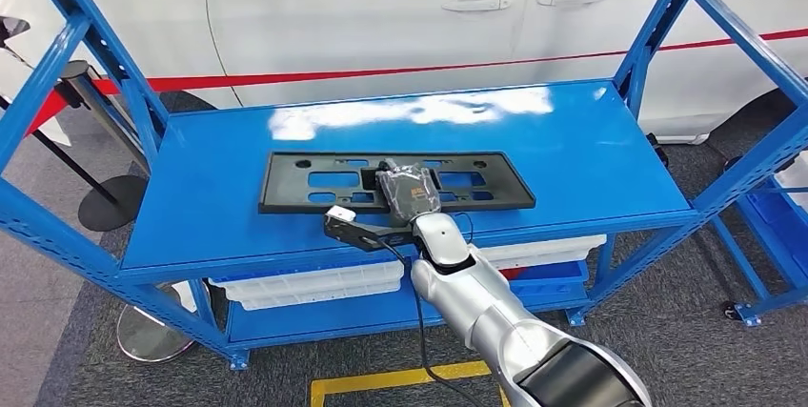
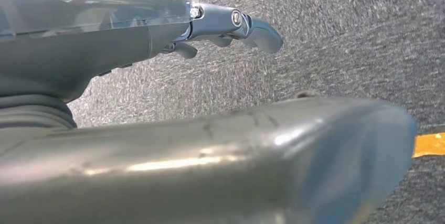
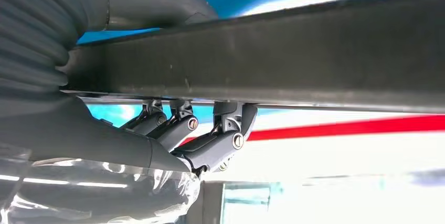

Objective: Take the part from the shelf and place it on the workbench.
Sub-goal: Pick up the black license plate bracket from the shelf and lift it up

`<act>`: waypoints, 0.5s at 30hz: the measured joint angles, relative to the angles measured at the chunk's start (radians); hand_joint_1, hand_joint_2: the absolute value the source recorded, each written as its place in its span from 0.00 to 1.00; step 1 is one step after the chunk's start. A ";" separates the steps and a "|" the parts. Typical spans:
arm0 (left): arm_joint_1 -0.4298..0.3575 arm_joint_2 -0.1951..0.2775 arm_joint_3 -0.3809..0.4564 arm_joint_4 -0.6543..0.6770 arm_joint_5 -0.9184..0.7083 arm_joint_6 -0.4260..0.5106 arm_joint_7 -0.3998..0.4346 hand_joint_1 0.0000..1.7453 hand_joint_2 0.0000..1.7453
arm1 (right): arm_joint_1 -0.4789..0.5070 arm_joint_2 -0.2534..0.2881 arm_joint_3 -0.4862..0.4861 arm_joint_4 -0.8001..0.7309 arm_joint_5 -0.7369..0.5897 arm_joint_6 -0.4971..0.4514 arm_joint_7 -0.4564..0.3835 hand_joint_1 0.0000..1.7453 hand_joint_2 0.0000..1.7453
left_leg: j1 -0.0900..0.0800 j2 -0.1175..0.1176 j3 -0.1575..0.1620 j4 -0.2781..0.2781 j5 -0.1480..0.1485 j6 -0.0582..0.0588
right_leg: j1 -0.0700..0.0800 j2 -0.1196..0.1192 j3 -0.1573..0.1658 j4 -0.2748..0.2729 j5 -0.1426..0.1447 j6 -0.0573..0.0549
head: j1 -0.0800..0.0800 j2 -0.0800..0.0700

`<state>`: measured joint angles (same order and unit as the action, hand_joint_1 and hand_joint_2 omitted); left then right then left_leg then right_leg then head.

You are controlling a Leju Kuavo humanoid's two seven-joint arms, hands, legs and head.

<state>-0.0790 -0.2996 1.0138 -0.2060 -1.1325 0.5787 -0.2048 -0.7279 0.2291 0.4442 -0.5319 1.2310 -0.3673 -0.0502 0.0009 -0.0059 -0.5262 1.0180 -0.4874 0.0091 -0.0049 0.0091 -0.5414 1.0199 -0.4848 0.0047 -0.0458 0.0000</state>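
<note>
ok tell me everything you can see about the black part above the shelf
The black part is a long, flat rectangular panel, plastic by its look, with rectangular cutouts and small holes. It is held lengthwise just above the blue shelf, toward the front edge. The right hand grips its middle; in the right wrist view its fingers curl around the part's edge.

My head camera looks forward and down from above onto the glossy blue metal shelf (image 1: 591,154). My right wrist camera sits very close against the flat black plastic part (image 3: 315,61) held in my right hand, sharing it with the head. My left wrist camera faces grey carpet (image 2: 341,35).
</note>
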 joint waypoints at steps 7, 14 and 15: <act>0.001 0.004 0.044 -0.002 0.056 0.105 -0.079 0.00 0.00 | 0.090 -0.013 -0.042 -0.387 -0.423 0.004 -0.172 1.00 1.00 | 0.000 0.000 -0.003 0.000 0.000 0.000 | 0.000 -0.001 -0.003 0.000 0.000 0.000 | 0.000 0.000; 0.013 0.005 0.125 -0.034 -0.001 0.122 -0.119 0.00 0.00 | 0.099 -0.133 -0.076 -0.917 -0.755 -0.050 -0.188 1.00 1.00 | 0.000 -0.002 -0.007 0.002 0.001 0.001 | -0.001 -0.004 -0.006 0.000 0.000 0.001 | 0.000 0.000; 0.013 0.005 0.137 -0.034 -0.001 0.123 -0.127 0.00 0.00 | 0.099 -0.163 -0.086 -0.974 -0.791 -0.066 -0.197 1.00 1.00 | 0.000 -0.003 -0.007 0.002 0.001 0.001 | -0.001 -0.004 -0.006 0.000 0.000 0.001 | 0.000 0.000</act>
<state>-0.0661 -0.2946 1.1503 -0.2400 -1.1332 0.7012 -0.3315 -0.6289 0.0662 0.3584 -1.5058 0.4395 -0.4334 -0.2475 0.0006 -0.0085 -0.5335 1.0200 -0.4867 0.0103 -0.0058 0.0052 -0.5472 1.0197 -0.4845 0.0055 -0.0458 0.0000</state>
